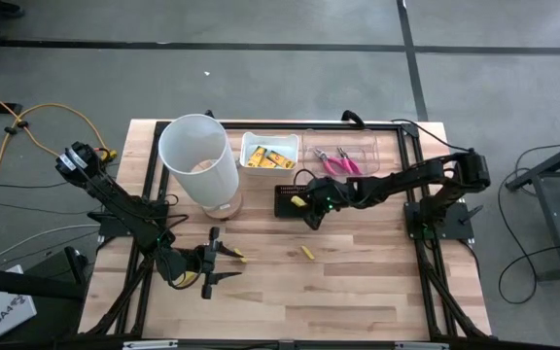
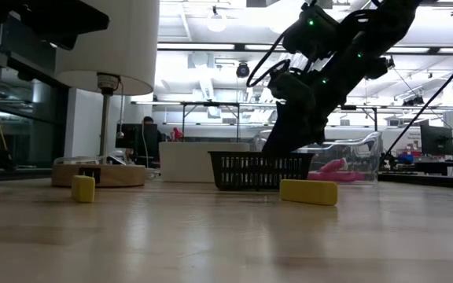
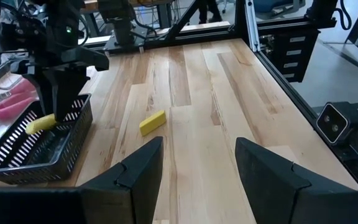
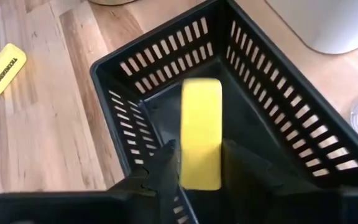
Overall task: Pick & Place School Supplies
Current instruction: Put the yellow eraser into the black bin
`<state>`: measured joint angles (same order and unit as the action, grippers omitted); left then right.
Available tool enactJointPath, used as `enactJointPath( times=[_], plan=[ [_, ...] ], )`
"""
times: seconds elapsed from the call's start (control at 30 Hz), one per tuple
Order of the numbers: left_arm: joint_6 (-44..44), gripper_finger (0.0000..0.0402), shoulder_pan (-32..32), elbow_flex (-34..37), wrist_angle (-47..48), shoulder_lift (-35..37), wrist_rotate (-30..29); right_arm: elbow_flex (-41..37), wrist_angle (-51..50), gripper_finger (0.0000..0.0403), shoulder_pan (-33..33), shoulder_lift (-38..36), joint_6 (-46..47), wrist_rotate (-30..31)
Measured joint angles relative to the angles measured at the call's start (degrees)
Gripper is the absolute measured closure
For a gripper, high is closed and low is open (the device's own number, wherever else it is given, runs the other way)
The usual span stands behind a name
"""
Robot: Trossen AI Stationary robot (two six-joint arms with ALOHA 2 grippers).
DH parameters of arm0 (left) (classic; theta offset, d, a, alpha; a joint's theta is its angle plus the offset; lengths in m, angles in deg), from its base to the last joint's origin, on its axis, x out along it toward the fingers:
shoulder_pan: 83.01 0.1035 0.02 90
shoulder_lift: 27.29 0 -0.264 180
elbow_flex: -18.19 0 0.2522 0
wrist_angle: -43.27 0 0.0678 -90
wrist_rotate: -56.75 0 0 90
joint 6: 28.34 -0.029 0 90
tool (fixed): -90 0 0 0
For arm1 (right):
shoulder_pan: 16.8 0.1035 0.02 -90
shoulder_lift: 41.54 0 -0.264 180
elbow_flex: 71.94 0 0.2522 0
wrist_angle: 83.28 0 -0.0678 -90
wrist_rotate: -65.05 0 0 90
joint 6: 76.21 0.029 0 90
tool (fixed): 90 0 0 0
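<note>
The right jaws [image 4: 201,163] pinch a yellow packet [image 4: 201,132] upright over the open black slotted basket [image 4: 135,84], its lower end visible between the fingers. The left jaws [image 1: 224,264] gape wide and empty near the bench's front edge, just beside a small yellow block [image 1: 241,259]. Another yellow packet [image 1: 307,253] lies loose on the wooden bench [image 1: 358,292]. Pink-handled pliers [image 1: 336,162] sit in a clear tray [image 1: 367,146], blurred in the low view. A white bin [image 1: 198,160] stands behind.

Bin [image 1: 200,160] left of tray [image 1: 291,200], packet box [image 1: 267,154] behind, loose packet [image 1: 307,253] in front, on table [image 1: 358,282].
</note>
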<state>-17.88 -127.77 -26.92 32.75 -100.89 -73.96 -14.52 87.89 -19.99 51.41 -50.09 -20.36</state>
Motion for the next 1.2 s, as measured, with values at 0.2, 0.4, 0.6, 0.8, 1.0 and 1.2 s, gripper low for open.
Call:
enactJointPath(
  times=[0.2,0.4,0.6,0.8,1.0,1.2],
  plan=[
    [0.0,0.0208,0.0,0.0,0.0,0.0,0.0,0.0,0.0,0.0252,0.0,0.0,-0.9,-0.2],
    [0.0,0.0208,0.0,0.0,0.0,0.0,0.0,0.0,0.5,0.0252,0.1,-1.5,-2.3,-0.6],
    [0.0,0.0208,0.0,0.0,0.0,0.0,0.0,0.0,1.8,0.0266,2.6,-5.8,-1.8,-4.8],
    [0.0,0.0208,0.0,0.0,-0.1,0.0,0.0,0.0,0.6,0.0274,9.6,-6.6,2.9,-4.6],
    [0.0,0.0208,0.0,0.0,-0.4,0.0,0.0,0.0,-2.3,0.0275,16.6,-6.1,8.0,2.5],
    [0.0,0.0208,0.0,0.0,-0.4,0.0,0.0,0.0,-3.2,0.0275,22.4,-4.5,11.1,12.4]
  ],
)
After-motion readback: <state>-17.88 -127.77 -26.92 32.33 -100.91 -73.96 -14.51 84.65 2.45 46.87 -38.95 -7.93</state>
